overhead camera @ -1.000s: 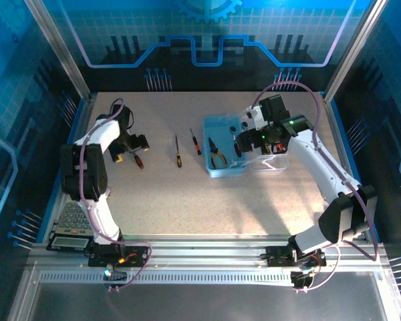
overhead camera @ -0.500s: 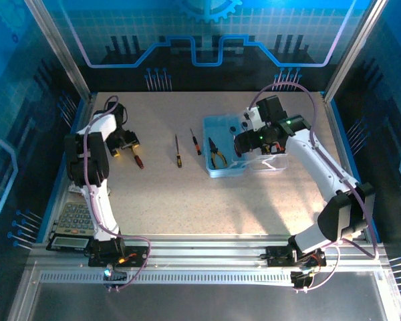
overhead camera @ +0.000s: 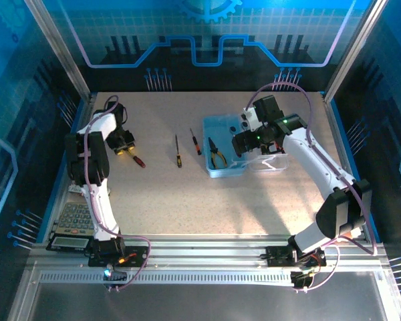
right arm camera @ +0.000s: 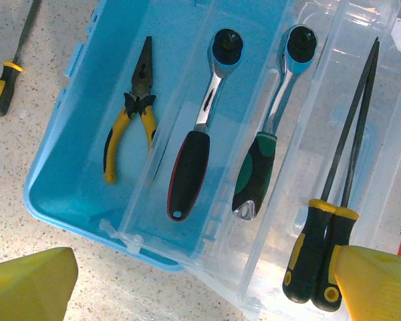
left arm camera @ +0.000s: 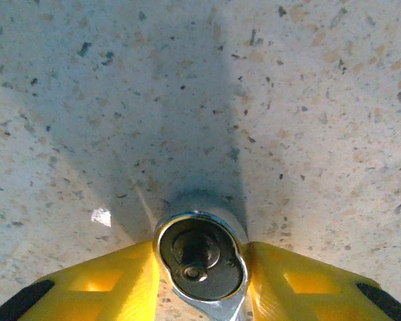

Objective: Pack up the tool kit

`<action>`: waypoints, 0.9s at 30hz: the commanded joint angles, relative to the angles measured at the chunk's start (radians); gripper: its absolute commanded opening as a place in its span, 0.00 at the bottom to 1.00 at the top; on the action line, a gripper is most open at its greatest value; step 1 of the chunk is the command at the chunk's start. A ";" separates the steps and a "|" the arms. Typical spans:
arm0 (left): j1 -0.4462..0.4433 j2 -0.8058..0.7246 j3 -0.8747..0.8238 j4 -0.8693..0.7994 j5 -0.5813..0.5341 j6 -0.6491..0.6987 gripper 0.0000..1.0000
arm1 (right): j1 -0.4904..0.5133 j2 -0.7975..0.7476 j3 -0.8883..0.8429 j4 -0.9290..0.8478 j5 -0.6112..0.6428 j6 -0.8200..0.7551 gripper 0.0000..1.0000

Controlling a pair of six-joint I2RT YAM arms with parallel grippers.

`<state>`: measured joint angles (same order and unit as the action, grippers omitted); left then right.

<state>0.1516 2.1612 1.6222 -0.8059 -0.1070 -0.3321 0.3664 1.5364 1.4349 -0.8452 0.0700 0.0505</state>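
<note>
The pale-blue tool kit box [overhead camera: 222, 167] lies open on the table, its clear lid [overhead camera: 271, 162] folded out to the right. Inside the box [right arm camera: 67, 160] are yellow-handled pliers [right arm camera: 129, 120] and a clear tray with two ratchets [right arm camera: 200, 127]. Two black-and-yellow long tools [right arm camera: 327, 241] rest in the lid. My right gripper [right arm camera: 197, 267] hovers open above the box's right side, holding nothing. Two small screwdrivers [overhead camera: 178, 152] lie left of the box. At the far left, my left gripper [left arm camera: 200, 267] is shut on the chrome head of a red-handled ratchet [left arm camera: 199, 247] on the table.
A grey calculator [overhead camera: 72, 224] sits at the near left by the left arm's base. Raised frame rails border the speckled table [overhead camera: 207, 200]. One of the two small screwdrivers lies just left of the box.
The left arm swung its elbow back and slightly right, and its gripper slid a little left at the red-handled ratchet. The right gripper drifted slightly left over the box.
</note>
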 commanded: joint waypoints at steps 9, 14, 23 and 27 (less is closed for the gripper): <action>-0.074 -0.108 -0.082 0.036 0.168 0.021 0.06 | 0.016 -0.034 0.029 -0.029 -0.011 -0.008 1.00; -0.103 -0.218 -0.102 0.008 0.188 0.027 0.00 | 0.024 -0.040 0.030 -0.030 -0.018 -0.005 1.00; -0.217 -0.382 -0.097 -0.001 0.359 -0.032 0.00 | 0.051 -0.054 0.027 -0.022 -0.039 0.008 1.00; -0.316 -0.427 -0.096 0.077 0.470 -0.113 0.00 | 0.072 -0.073 0.014 0.018 -0.112 0.042 1.00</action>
<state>-0.1005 1.7790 1.5173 -0.7742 0.2184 -0.3679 0.4133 1.5040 1.4357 -0.8463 0.0330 0.0597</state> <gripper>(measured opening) 0.242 0.996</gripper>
